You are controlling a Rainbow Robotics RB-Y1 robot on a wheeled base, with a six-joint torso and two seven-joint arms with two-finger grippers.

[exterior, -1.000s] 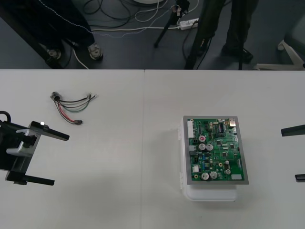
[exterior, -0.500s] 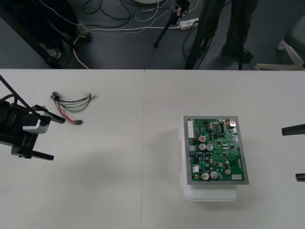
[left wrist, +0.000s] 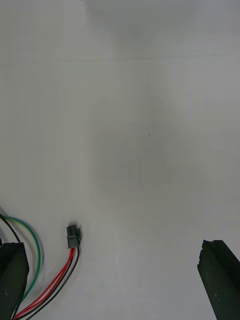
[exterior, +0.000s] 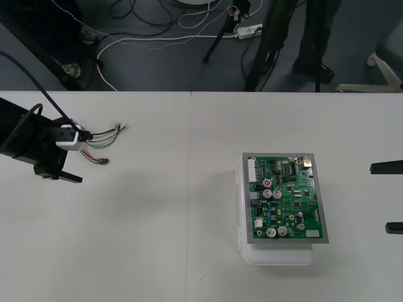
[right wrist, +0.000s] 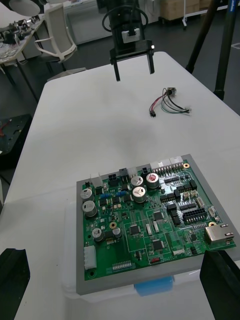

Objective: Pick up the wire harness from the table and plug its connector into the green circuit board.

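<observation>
Since a second ago the left gripper point(exterior: 80, 156) has swung from the near left part of the table point(exterior: 157, 239) up to the harness point(exterior: 101, 139); the right gripper point(exterior: 390, 197) has stayed at the right edge.

Front view: the left gripper hangs over the harness's left end, fingers spread, one over the wires, the other well to the near side of them. The wires fan out to its right, and the plug point(exterior: 104, 162) lies on the table just beside the nearer finger. The harness is well apart from the board point(exterior: 286, 197), which sits on its white base point(exterior: 277, 255) on the right half of the table. The right gripper's fingers stand wide apart.

Right wrist view: the right's fingers point(right wrist: 219, 280) are spread at either side of the board's near edge. Beyond the board the harness lies flat, socket point(right wrist: 171, 91) at its far end and plug toward the board. The left gripper hangs just beside it.

Left wrist view: the left's fingers point(left wrist: 220, 277) stand far apart with nothing pinched. The plug lies on the table between them, near one finger, with red, black and green wires trailing back past that finger.
</observation>
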